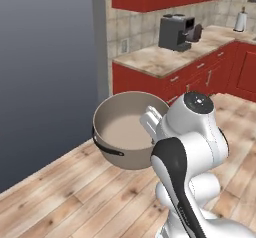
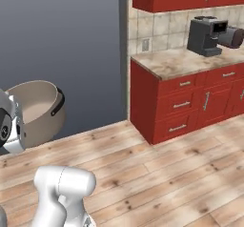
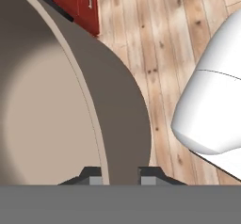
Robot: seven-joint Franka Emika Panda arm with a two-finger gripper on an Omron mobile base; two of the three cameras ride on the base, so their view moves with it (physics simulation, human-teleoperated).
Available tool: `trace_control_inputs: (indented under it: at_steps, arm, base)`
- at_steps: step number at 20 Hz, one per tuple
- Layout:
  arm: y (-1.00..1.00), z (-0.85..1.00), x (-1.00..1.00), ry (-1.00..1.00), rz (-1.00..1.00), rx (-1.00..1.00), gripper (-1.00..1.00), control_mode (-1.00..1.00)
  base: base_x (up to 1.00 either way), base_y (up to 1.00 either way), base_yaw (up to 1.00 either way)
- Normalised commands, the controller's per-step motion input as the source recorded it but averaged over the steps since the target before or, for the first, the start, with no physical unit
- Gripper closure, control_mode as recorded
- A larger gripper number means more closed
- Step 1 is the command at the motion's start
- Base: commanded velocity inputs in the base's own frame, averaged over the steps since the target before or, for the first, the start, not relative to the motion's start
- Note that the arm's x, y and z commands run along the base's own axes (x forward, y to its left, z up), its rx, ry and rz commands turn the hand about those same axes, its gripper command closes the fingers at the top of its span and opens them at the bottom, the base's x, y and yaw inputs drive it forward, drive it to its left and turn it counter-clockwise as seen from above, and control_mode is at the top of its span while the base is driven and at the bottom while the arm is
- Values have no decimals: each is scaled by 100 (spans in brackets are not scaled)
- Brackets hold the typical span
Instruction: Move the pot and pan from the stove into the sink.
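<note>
Hand (image 3: pixel 121 176) clamped on wall of deep round beige pot (image 1: pixel 125 127) with dark side handles, held in air above wooden plank floor (image 2: pixel 181 173).

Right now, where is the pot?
The pot hangs in the air above the wooden floor, its rim clamped in the tool, left of the red cabinets.

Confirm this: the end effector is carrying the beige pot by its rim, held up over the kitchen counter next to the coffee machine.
One part is wrong. The end effector does grip the pot by its rim, but the pot hangs over the wooden floor, not over the counter. The left base view shows the counter and its coffee machine well behind the pot.
</note>
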Motion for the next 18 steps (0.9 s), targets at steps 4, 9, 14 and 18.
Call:
trace_control_inputs:
  at_steps: [4,9,14,18]
  arm:
    - [0,0,0,0,0,0,100,100]
    - [0,0,0,0,0,0,100,100]
    - [0,0,0,0,0,0,100,100]
    - [0,0,0,0,0,0,100,100]
  base:
    - [7,0,-42]
    - [6,0,-42]
    - [5,0,-42]
    - [5,0,-42]
